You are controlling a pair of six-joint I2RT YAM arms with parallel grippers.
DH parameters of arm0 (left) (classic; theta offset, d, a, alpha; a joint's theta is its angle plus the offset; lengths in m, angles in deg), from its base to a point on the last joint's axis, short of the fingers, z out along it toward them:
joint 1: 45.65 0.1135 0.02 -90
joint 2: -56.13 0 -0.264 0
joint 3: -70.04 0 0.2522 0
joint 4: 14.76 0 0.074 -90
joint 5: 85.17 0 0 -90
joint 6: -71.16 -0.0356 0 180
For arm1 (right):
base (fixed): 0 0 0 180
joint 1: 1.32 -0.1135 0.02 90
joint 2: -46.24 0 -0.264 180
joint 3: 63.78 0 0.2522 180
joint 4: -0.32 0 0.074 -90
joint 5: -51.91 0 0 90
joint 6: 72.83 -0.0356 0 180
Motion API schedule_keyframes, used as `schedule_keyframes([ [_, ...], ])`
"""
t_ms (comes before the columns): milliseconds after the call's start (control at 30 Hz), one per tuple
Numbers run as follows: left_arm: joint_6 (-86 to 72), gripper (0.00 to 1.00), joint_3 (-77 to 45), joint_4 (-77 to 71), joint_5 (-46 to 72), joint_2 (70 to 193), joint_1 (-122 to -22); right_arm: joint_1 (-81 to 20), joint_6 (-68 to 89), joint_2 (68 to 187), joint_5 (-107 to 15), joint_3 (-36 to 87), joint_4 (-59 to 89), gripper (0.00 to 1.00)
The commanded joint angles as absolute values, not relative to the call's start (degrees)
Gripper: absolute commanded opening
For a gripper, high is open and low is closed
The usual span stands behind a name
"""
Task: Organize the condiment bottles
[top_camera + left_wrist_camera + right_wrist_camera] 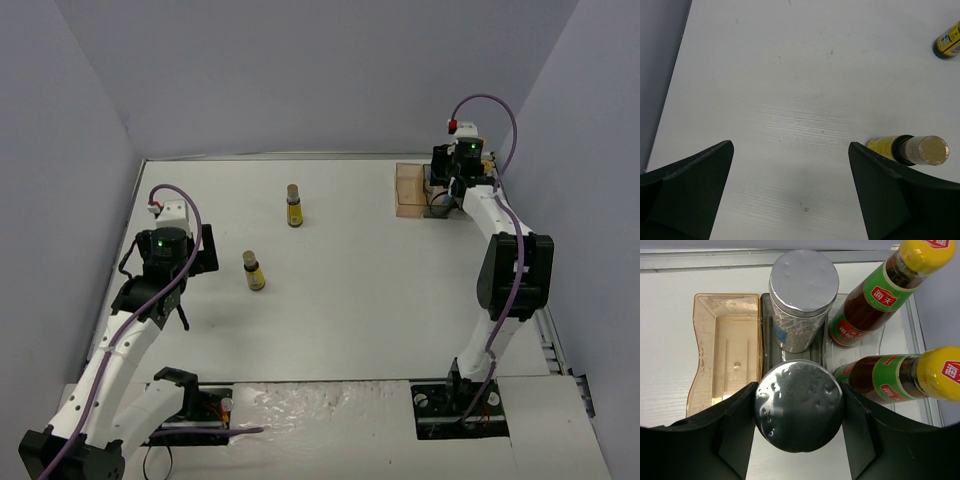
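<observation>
My right gripper [799,412] is shut on a silver-lidded shaker [799,405] at the near end of the tray's grey middle compartment [765,315]. The second shaker [804,295] stands behind it in the same compartment. Two dark red bottles with yellow caps [875,295] [890,380] stand in the clear compartment to the right. Two tiny yellow-labelled bottles [293,206] [253,271] stand on the table. My left gripper [791,146] is open and empty above the table. The nearer tiny bottle [910,149] stands just outside its right finger [880,195]; the other [947,42] is farther off.
The tray's orange compartment [725,355] holds nothing and sits left of the grey one. The tray [410,190] stands at the far right of the white table, near the back wall. Purple-grey walls close in the table on three sides.
</observation>
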State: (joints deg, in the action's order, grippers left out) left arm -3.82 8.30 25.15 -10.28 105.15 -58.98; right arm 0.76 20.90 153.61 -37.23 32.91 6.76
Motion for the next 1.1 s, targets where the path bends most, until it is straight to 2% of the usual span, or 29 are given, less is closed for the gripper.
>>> schedule_keyframes([
  [0,-4.86,0.97,7.59,21.33,-10.73,105.60,-58.49,1.40,19.59,153.73,-37.18,33.16,-1.13,0.14],
  [100,-4.96,0.97,7.68,21.24,-10.53,105.63,-58.49,1.40,19.37,153.63,-37.30,32.95,-1.11,0.34],
  [367,-4.96,0.97,7.59,20.97,-9.94,105.87,-58.49,0.88,19.71,149.42,-36.68,32.77,1.16,0.76],
  [567,-4.80,0.97,7.68,20.64,-8.69,105.96,-58.49,-3.14,19.96,141.56,-37.47,32.64,5.83,0.86],
  [833,-4.62,0.97,7.77,20.55,-7.94,105.45,-58.49,-23.72,22.33,131.04,-44.66,25.62,8.45,0.95],
  [1067,-4.55,0.97,7.96,20.36,-7.68,105.04,-58.57,-42.13,23.38,133.36,-48.78,22.31,6.34,0.98],
])
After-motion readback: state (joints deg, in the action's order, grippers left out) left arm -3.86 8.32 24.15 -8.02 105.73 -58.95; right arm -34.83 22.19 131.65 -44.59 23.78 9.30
